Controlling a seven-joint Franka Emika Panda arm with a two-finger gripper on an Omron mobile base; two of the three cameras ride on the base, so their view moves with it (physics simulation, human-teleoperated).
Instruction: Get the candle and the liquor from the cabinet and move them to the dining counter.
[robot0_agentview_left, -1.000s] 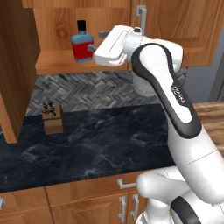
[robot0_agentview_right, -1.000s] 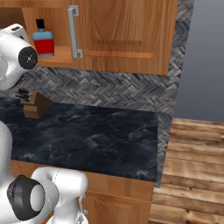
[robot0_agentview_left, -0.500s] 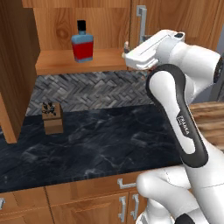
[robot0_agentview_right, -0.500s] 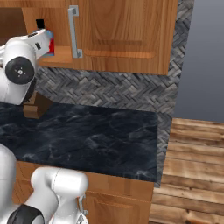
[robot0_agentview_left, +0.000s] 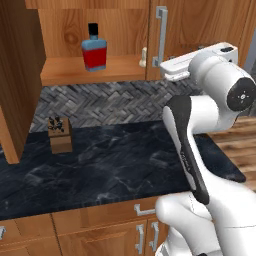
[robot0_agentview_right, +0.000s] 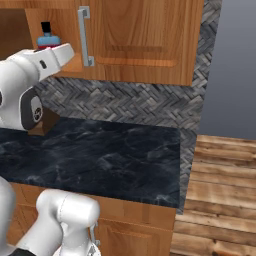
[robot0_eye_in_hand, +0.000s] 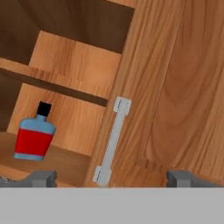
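Observation:
The liquor (robot0_agentview_left: 94, 50), a red bottle with blue shoulders and a black cap, stands upright on the shelf of the open cabinet (robot0_agentview_left: 90, 72). The small cream candle (robot0_agentview_left: 143, 57) stands at the shelf's right end, beside the closed door. My gripper (robot0_eye_in_hand: 111, 179) is open and empty, its fingertips (robot0_eye_in_hand: 43, 178) spread wide. It hovers in front of the closed door, right of the shelf opening, and touches neither object. In the hand view the liquor (robot0_eye_in_hand: 34, 139) sits lower left. In the right base view my hand half covers the liquor (robot0_agentview_right: 47, 36). The dining counter is out of view.
A brown knife block (robot0_agentview_left: 60, 135) stands on the narrow black counter (robot0_agentview_left: 125, 165) under the cabinet, against herringbone tiling. The opened left door (robot0_agentview_left: 15, 75) juts toward me. A silver bar handle (robot0_agentview_left: 161, 35) runs down the closed door beside my hand. Wooden floor (robot0_agentview_right: 220, 190) lies to the right.
My hand has swung right, from in front of the bottle on the open shelf to in front of the closed door. It stayed open and empty. The bottle has not moved.

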